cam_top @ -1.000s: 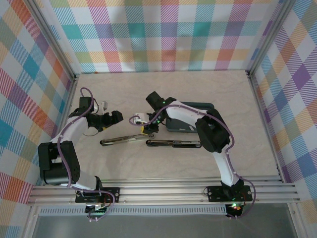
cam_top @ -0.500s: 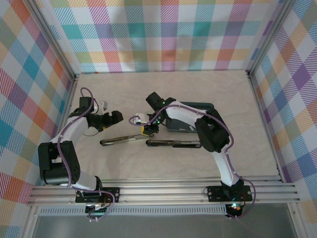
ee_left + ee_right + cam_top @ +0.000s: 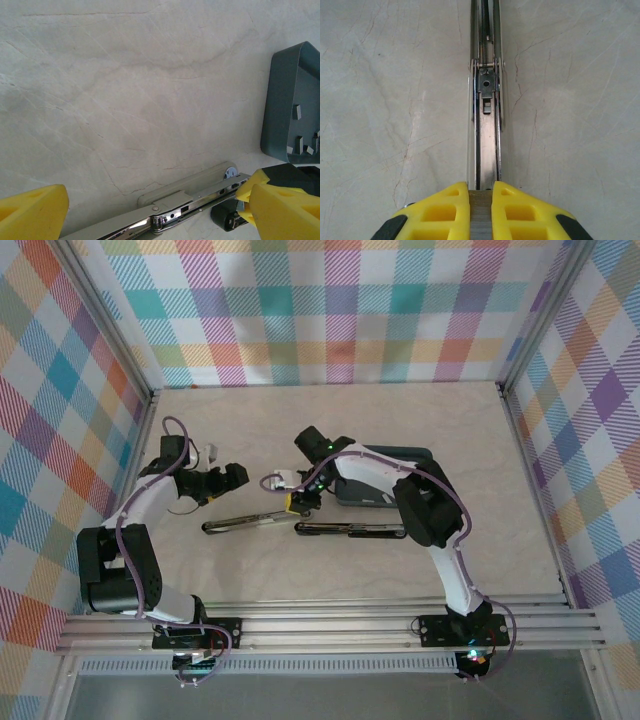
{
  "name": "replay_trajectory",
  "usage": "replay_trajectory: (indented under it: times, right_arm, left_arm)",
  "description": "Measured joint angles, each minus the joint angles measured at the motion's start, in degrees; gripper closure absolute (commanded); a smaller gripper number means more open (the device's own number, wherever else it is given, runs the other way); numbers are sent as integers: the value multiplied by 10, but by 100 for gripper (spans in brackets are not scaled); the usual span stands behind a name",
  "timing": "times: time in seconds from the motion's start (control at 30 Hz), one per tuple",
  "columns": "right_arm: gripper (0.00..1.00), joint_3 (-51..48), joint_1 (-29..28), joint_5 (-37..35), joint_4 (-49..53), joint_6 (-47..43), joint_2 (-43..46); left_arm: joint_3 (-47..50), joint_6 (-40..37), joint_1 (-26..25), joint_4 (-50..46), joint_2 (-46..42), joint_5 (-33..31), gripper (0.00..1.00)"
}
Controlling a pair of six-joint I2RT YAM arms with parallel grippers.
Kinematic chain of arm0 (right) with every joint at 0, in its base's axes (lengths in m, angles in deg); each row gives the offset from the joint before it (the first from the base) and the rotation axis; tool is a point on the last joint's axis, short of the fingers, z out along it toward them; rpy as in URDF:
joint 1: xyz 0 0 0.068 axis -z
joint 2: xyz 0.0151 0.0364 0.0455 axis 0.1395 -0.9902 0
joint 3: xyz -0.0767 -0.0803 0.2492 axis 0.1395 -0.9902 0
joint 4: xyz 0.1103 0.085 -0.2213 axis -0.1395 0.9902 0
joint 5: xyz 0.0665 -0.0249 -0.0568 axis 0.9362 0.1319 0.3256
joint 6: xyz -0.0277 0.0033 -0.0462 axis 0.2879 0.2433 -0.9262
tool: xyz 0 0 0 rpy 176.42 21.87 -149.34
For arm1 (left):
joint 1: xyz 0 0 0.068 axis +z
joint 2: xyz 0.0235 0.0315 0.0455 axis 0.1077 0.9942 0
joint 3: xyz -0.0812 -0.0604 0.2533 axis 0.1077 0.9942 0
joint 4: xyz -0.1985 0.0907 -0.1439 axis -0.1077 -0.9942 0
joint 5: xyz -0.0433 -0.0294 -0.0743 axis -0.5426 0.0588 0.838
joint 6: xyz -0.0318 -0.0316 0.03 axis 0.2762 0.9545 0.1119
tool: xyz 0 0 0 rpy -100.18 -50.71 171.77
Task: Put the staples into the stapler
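Your right fingers point(image 3: 445, 212) are clamping the grey metallic staple strip point(image 3: 480, 220); be sliding it straight along the silver stapler channel point(image 3: 486, 140); left fingers point(image 3: 30, 210) apart.

There are two staplers point(image 3: 350, 530), opened flat, and one dark teal tray point(image 3: 280, 100). At least four staple strips point(image 3: 296, 112) can be counted in the tray, though its far part is cut off. One more staple strip point(image 3: 481, 222) makes five. There are two arms, the left arm point(image 3: 140, 510) and the right arm point(image 3: 445, 550). There are two grippers, the left gripper point(image 3: 232, 477) and the right gripper point(image 3: 298, 502), each with two yellow fingers point(image 3: 445, 215).
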Motion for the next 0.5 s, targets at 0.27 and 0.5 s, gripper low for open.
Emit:
replay_trajectory:
  times: [0.27, 0.5]
  right_arm:
    - [85, 13, 0, 7, -3, 0, 0]
    - [85, 13, 0, 8, -3, 0, -3]
  left_arm:
    - [0, -2, 0, 0, 0, 0, 7]
    - [0, -2, 0, 0, 0, 0, 7]
